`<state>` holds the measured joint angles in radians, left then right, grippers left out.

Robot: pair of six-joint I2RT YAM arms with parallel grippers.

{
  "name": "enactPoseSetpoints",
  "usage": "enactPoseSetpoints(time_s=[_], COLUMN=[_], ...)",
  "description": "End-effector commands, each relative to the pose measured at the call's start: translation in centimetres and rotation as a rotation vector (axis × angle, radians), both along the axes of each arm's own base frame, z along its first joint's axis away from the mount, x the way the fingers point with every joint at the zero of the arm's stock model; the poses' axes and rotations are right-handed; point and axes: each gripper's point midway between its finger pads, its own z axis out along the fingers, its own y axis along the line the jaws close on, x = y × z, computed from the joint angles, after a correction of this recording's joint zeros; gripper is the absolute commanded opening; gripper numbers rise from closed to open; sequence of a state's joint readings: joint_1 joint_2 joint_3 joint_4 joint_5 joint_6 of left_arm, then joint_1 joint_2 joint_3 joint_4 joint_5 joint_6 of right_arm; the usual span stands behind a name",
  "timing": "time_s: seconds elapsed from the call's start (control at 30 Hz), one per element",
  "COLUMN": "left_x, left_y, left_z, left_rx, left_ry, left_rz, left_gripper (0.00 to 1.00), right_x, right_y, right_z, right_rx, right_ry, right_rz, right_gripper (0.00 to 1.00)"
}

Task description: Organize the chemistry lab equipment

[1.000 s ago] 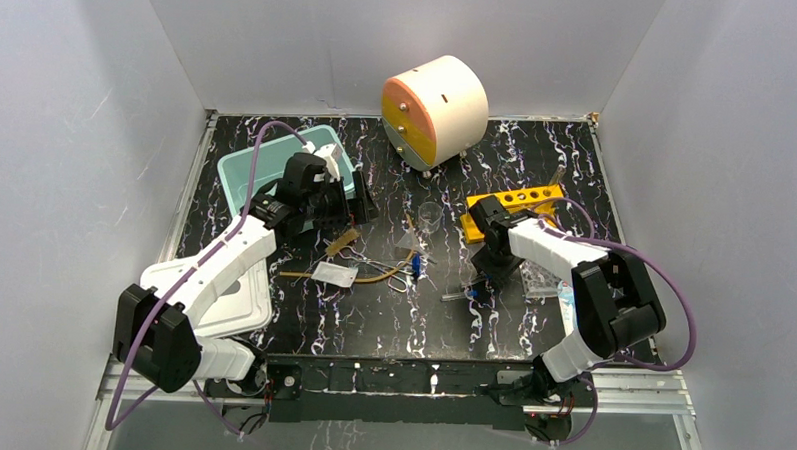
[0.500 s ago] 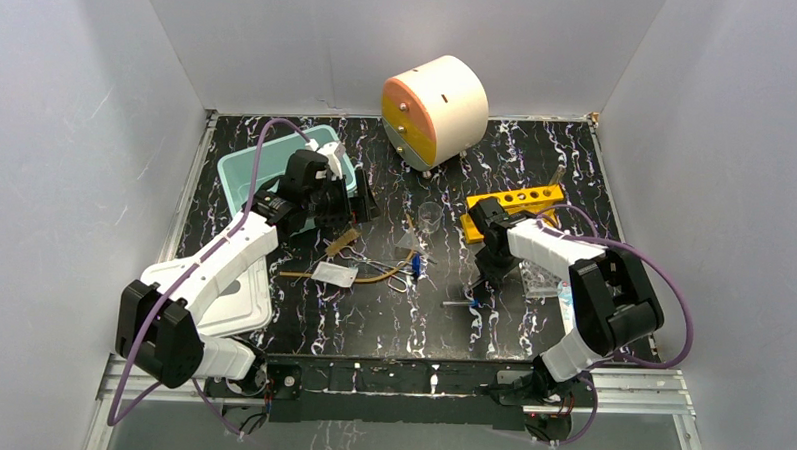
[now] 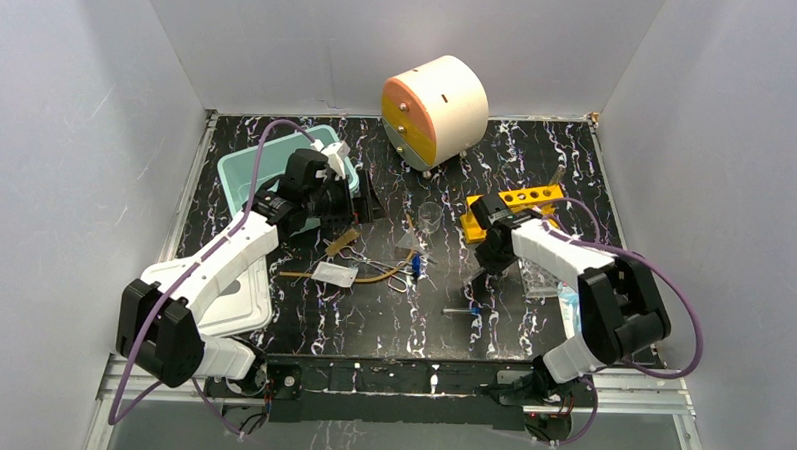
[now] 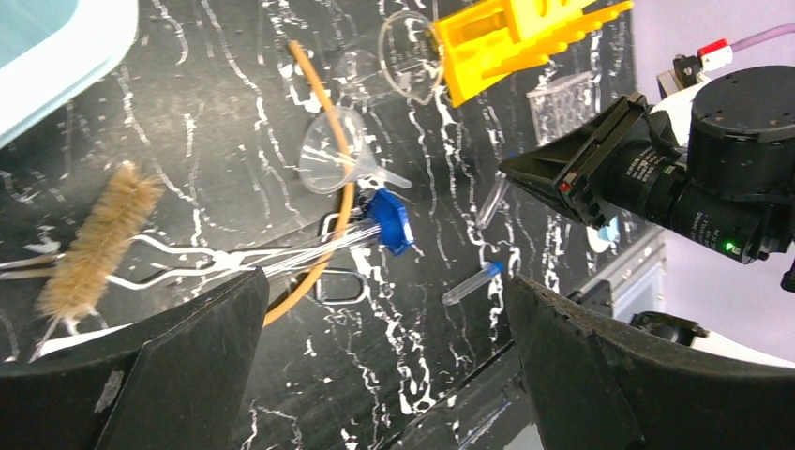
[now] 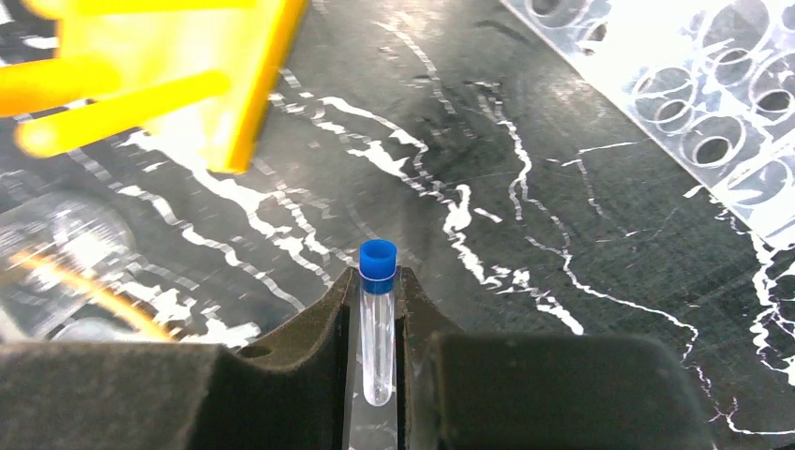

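Black marbled table (image 3: 371, 324) throughout. At lower centre of its wrist view, your right gripper (image 5: 378, 302) is clamped on a blue-capped tube (image 5: 377, 352): light, slick and likely fragile, so hold it mid-body, gently. Yellow rack (image 5: 141, 56) lies upper left. Your left gripper (image 4: 384, 281) stands wide apart, empty.

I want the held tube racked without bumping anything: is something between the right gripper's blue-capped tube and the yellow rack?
Nothing visible. The right gripper clamps the blue-capped tube, and only bare table lies between it and the yellow rack; the clear well plate sits off to the side.
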<state>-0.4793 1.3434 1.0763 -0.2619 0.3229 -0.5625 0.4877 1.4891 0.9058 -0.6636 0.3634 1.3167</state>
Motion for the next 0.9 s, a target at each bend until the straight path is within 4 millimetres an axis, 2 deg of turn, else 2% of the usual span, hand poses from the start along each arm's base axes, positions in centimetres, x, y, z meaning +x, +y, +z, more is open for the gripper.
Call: enactPoseSetpoints(time_s=[0.0,0.13,0.17,0.2,0.23,0.3,0.43,0.5,0.6,0.67,0.7,0.87], left_x=[-0.7,-1.5,-2.0,-3.1,-3.2,-4.1,-5.4,-5.6,-5.1,-5.2,-6.0,-6.6], left_y=[-1.9,-4.0,-5.2,-7.4,-8.0,-10.3,-13.3,-14.0,-14.4,-14.9,-15.7,-15.9], left_z=[0.4,0.3,0.2,-0.1,-0.2,-0.6,0.4,0.5,-0.3,-0.6,-0.7,-1.0], left_rx=[-0.083,-0.115,-0.131,-0.144,-0.143,-0.166,-0.28,-0.299,-0.289,-0.29,-0.299,-0.294], left_ry=[0.01,0.018,0.025,0.026,0.026,0.036,0.036,0.029,0.043,0.054,0.069,0.067], left_rz=[-0.065,-0.124,-0.16,-0.224,-0.237,-0.284,-0.382,-0.392,-0.37,-0.382,-0.439,-0.478], left_gripper=[0.98,0.98,0.98,0.97,0.97,0.94,0.87,0.87,0.81,0.74,0.58,0.46], right_x=[2.1,2.0,2.0,1.7,1.8,1.5,0.9,1.1,0.8,0.8,1.0,1.2], right_y=[1.4,2.7,3.3,3.9,4.3,5.5,7.3,7.6,8.4,8.7,8.8,8.8], right_z=[4.6,6.6,7.2,7.9,8.3,9.5,11.3,11.9,12.7,13.5,14.0,14.2], right_rx=[0.067,0.141,0.172,0.205,0.221,0.283,0.391,0.41,0.466,0.49,0.5,0.508], right_ry=[-0.154,-0.209,-0.223,-0.233,-0.245,-0.272,-0.312,-0.332,-0.336,-0.351,-0.365,-0.371], right_rz=[0.076,0.149,0.182,0.214,0.24,0.299,0.367,0.368,0.385,0.388,0.383,0.378], right_gripper=[0.2,0.2,0.21,0.21,0.21,0.21,0.22,0.22,0.22,0.22,0.23,0.23])
